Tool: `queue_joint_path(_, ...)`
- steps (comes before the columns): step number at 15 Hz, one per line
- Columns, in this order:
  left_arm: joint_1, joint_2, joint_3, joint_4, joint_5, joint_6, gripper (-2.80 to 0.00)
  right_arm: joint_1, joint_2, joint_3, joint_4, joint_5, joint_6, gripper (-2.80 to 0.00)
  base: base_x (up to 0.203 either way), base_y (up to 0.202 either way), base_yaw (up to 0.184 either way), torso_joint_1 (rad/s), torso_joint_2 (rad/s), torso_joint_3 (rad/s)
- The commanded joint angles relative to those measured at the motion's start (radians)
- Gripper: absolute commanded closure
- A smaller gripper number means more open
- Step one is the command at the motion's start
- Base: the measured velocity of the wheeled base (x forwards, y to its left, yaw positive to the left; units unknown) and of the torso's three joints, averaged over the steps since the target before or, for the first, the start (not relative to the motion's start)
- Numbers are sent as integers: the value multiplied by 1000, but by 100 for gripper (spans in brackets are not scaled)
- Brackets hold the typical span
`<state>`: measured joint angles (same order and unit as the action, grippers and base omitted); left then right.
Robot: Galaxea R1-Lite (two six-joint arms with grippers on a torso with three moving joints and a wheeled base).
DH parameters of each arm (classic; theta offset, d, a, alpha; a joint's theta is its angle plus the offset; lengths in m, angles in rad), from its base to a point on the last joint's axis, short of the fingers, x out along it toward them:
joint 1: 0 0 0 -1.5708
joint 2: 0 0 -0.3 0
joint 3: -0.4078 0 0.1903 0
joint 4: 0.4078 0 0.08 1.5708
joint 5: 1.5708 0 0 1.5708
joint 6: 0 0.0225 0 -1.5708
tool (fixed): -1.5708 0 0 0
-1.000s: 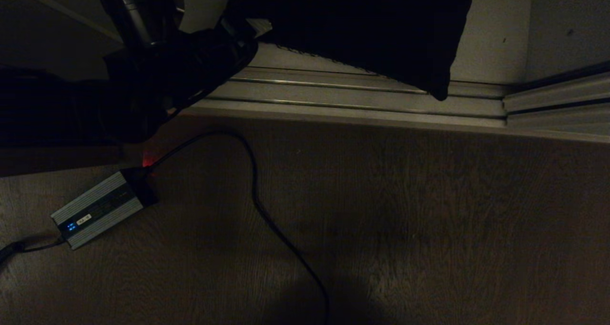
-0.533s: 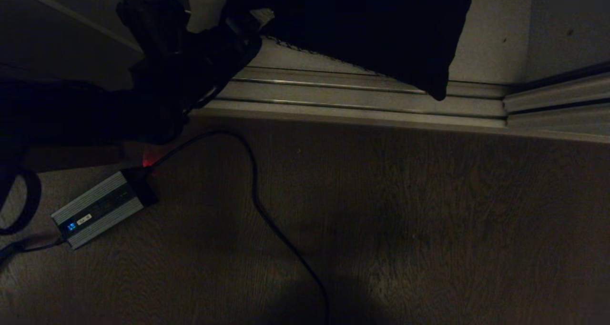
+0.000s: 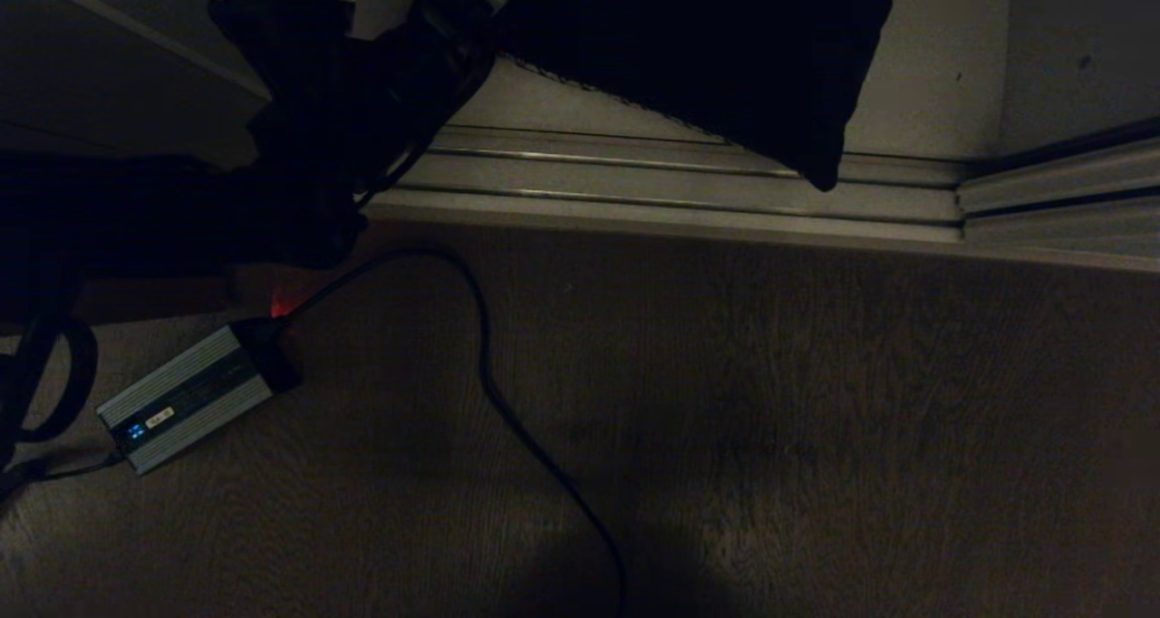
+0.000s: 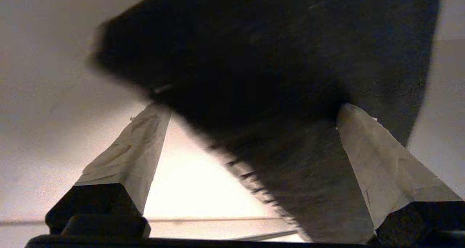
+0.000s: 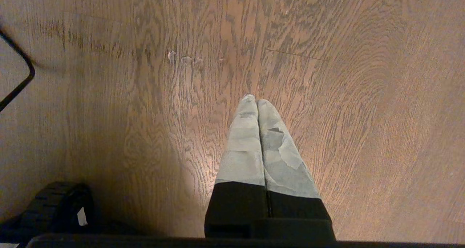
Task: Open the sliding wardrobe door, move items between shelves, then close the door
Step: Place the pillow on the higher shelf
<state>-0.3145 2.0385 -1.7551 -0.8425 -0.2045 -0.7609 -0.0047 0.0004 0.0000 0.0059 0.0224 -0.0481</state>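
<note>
My left hand (image 4: 250, 113) has shifted upward along the cushion (image 3: 698, 47), fingers now spread apart astride its corner; cushion sits above the floor track (image 3: 689, 188). My right hand (image 5: 257, 102), fingers together, hangs over the floor (image 5: 363, 95).

My left gripper (image 4: 250, 110) is standing with fingers spread wide; my right gripper (image 5: 257, 104) is hanging pressed together, pointing more level than down.

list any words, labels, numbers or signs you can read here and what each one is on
None can be read.
silver box on the floor: a small pale label next to blue lights, print too small to make out.
white tag on the black wheel-like part in the right wrist view: no print visible.
cushion, floor track, wood floor: no text visible.
</note>
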Motion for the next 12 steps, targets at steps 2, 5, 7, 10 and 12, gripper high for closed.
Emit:
queue_joint_path(2,2,-20,7,-52,-1,-3,-280,0,-1,3,0,1,-1,0,0,0,0,0,0,0)
queue_joint_path(5,1,-17,5,-66,-52,-3,-280,0,-2,3,0,1,-1,0,0,0,0,0,0,0)
queue_joint_path(7,1,17,1,-67,-84,0,-280,0,0,3,0,1,-1,0,0,0,0,0,0,0)
queue_joint_path(10,-1,50,-7,-70,-93,1,-280,0,-2,3,0,1,-1,0,0,0,0,0,0,0)
queue_joint_path(12,-4,72,-22,-70,-117,2,-280,0,-1,3,0,1,-1,0,0,0,0,0,0,0)
